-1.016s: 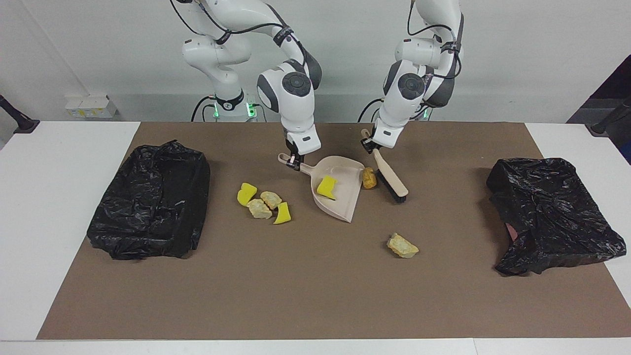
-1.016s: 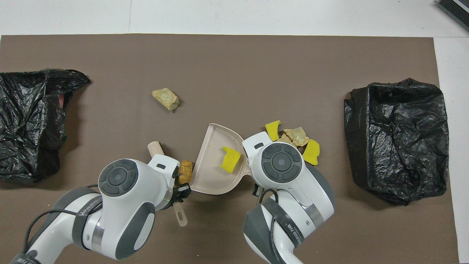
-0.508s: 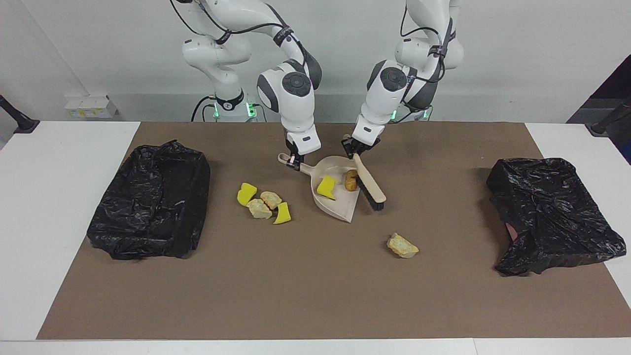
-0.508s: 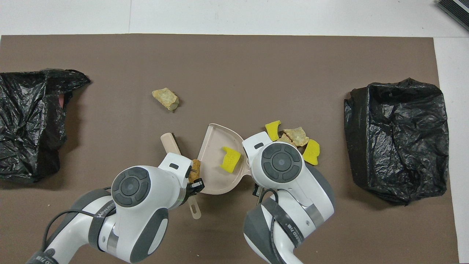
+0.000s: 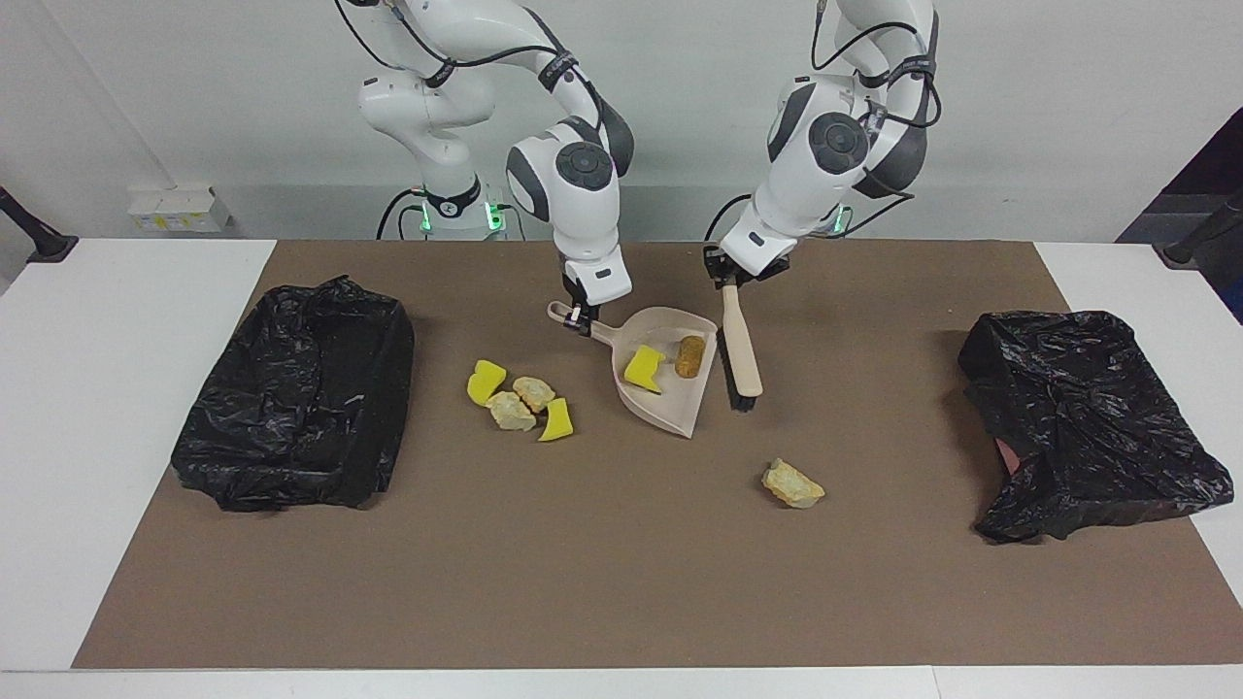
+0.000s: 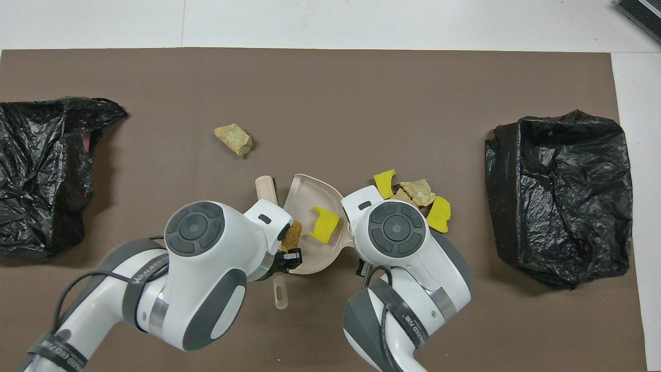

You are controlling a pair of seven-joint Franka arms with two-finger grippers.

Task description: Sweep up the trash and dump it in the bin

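Beige brush (image 5: 740,340) handle apparently clamped in left claw (image 5: 724,277); right claw (image 5: 580,317) closed on dustpan (image 5: 663,379) handle.

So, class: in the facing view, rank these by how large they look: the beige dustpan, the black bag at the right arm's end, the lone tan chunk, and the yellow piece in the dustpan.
1. Black bag
2. Beige dustpan
3. Lone tan chunk
4. Yellow piece

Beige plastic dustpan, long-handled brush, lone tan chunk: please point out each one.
Beige plastic dustpan (image 5: 670,413): facing view, bare pan floor.
Long-handled brush (image 5: 738,340): facing view, handle middle.
Lone tan chunk (image 6: 234,139): overhead view, its centre.
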